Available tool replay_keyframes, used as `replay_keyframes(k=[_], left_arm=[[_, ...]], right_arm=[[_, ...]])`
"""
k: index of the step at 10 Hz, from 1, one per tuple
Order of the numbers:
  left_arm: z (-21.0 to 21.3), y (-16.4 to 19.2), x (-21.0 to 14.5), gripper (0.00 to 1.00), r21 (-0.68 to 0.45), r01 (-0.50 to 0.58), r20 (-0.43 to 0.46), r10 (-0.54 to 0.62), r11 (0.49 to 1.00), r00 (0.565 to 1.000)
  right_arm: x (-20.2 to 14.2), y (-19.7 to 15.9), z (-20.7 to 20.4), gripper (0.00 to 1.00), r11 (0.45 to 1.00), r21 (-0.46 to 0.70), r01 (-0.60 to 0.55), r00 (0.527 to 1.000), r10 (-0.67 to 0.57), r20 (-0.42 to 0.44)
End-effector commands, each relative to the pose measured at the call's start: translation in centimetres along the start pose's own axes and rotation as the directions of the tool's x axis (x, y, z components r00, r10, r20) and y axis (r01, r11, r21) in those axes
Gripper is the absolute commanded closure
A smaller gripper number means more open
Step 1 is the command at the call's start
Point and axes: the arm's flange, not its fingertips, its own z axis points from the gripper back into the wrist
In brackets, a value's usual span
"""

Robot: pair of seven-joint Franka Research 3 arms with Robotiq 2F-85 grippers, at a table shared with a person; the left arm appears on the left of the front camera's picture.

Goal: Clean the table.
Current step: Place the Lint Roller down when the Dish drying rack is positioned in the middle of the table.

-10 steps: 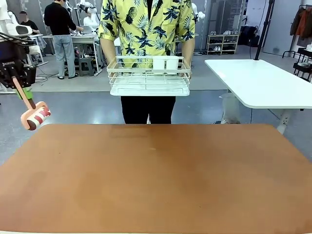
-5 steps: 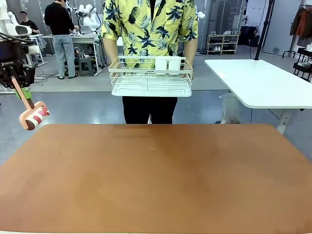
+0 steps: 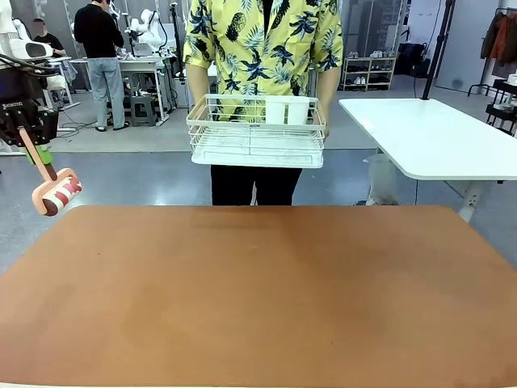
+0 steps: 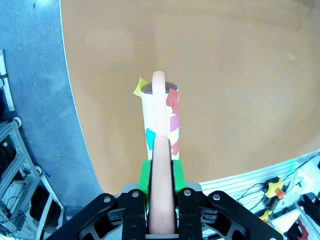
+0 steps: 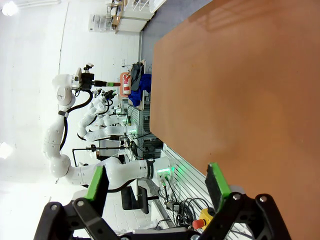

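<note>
Left gripper (image 4: 161, 172) clamped tight on the smooth pink handle of a lint roller (image 4: 160, 115). Its roll is cylindrical, white, with coloured scraps stuck on, held in the air near the left edge of the table (image 3: 258, 299), whose matte terracotta top has rounded corners. Right gripper (image 5: 156, 182) spread wide, nothing between the pads. Person's hands mostly hidden behind a white wire dish rack (image 3: 257, 129) beyond the far edge.
</note>
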Motion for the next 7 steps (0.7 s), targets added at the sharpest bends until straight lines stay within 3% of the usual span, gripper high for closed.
replay_keyframes(k=[1, 7], left_arm=[[0.54, 0.13, 0.1, 0.79, 0.019, -0.017, -0.01, 0.017, 1.0, 1.0], [0.54, 0.13, 0.1, 0.79, 0.019, -0.017, -0.01, 0.017, 1.0, 1.0]], right_arm=[[-0.03, 0.34, 0.05, 0.0, 1.0, 0.007, -0.01, 1.0, 0.01, 0.001], [-0.03, 0.34, 0.05, 0.0, 1.0, 0.007, -0.01, 1.0, 0.01, 0.001]])
